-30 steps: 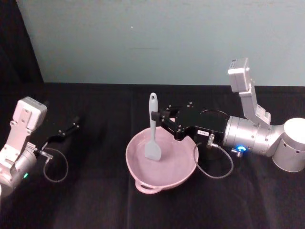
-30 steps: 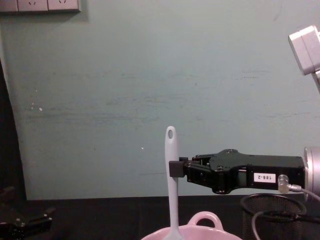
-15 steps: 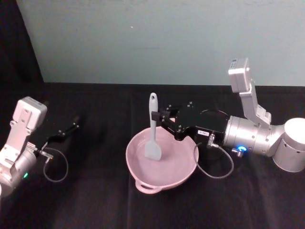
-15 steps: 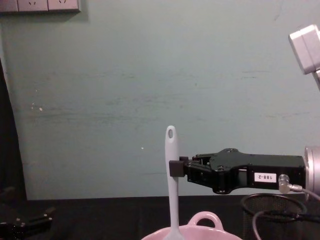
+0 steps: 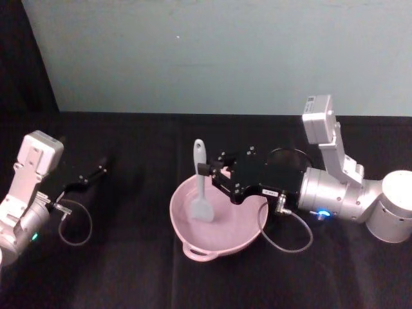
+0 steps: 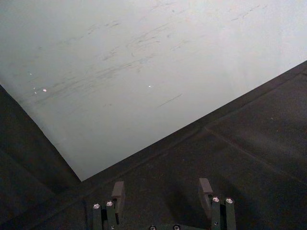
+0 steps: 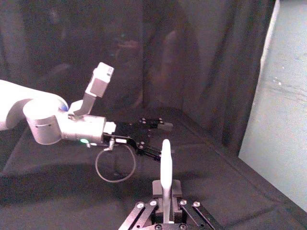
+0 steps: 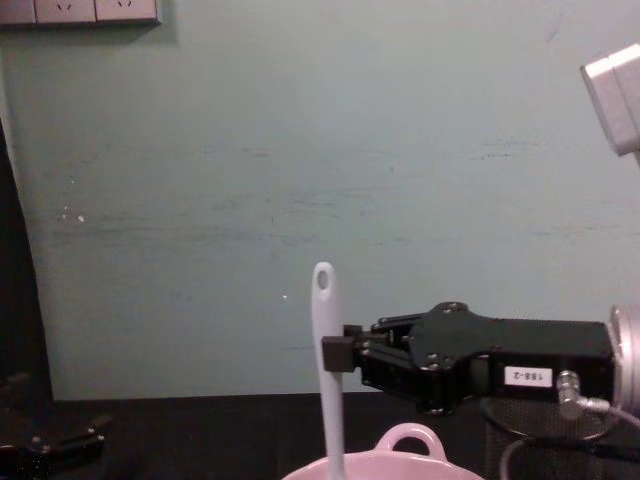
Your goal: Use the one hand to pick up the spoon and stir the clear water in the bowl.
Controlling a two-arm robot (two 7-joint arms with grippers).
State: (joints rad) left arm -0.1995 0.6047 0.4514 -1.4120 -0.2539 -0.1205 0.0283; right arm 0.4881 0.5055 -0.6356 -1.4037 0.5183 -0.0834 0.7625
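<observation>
Spoon: white plastic, standing near upright, flat head down inside the bowl and the end with the hole uppermost.
Handling, judged: light and stiff. The slim smooth handle could twist or slide in a pinch grip, and only gentle force is needed in water.
Hold point: upper handle, just below the hole, which leaves the head free to sweep.
Right gripper: reaches in over the bowl's far rim from the robot's right, its fingers closed on the handle.
Bowl: pink and glossy, on the black surface with its loop handle toward the robot. Likely to slide if the spoon presses its wall.
Left gripper: parked low at the robot's left, well apart from the bowl, fingers spread wide and empty.
Change since a second ago: spoon and right gripper have shifted toward the robot's left and slightly lower, with the head still in the bowl. This reads as a stirring stroke.
</observation>
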